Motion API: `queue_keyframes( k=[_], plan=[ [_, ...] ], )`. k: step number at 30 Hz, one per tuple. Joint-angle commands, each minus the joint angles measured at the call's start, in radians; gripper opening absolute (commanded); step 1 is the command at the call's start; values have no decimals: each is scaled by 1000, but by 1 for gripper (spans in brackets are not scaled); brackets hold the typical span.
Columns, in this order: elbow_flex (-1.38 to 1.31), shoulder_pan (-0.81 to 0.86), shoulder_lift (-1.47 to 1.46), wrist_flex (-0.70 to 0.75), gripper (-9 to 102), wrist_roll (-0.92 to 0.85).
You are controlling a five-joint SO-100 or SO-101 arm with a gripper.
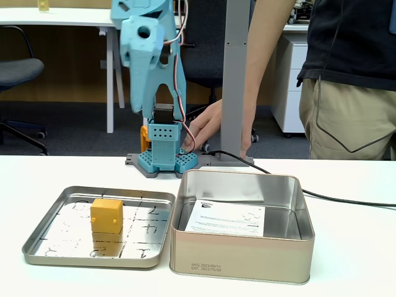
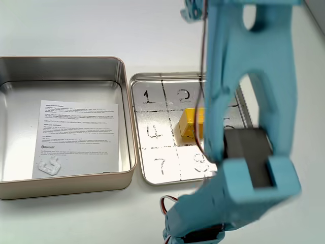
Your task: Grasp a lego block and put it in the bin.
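Note:
The lego block [image 1: 106, 215] is a small yellow-orange cube. It rests in the middle of a shallow metal tray [image 1: 43, 244], left of the bin in a fixed view. Seen from above in a fixed view, the lego block [image 2: 189, 122] is half hidden behind the blue arm [image 2: 238, 66]. The bin [image 1: 241, 257] is a deep square silver tin holding a white printed sheet [image 1: 226, 218]. From above, the bin [image 2: 128, 109] lies left of the tray [image 2: 152, 173]. The blue arm [image 1: 151, 74] stands raised over its base, well above block and bin.
A person stands behind the table at the right, one hand [image 1: 207, 127] by the arm's base [image 1: 162, 162]. A black cable [image 1: 322, 197] runs across the table behind the bin. The tray carries a hand-drawn numbered grid. A small white piece [image 2: 50, 166] lies on the sheet.

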Motion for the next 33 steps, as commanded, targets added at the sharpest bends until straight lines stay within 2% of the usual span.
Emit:
queue_keyframes(
  k=[1, 6, 15, 22, 33],
  plan=[
    [278, -28, 249, -64, 0, 46],
    [598, -54, 360, -242, 2, 52],
    [870, 40, 339, -528, 18, 98],
    [927, 112, 242, -604, 30, 127],
    [1094, 244, 127, -798, 33, 132]
  ],
)
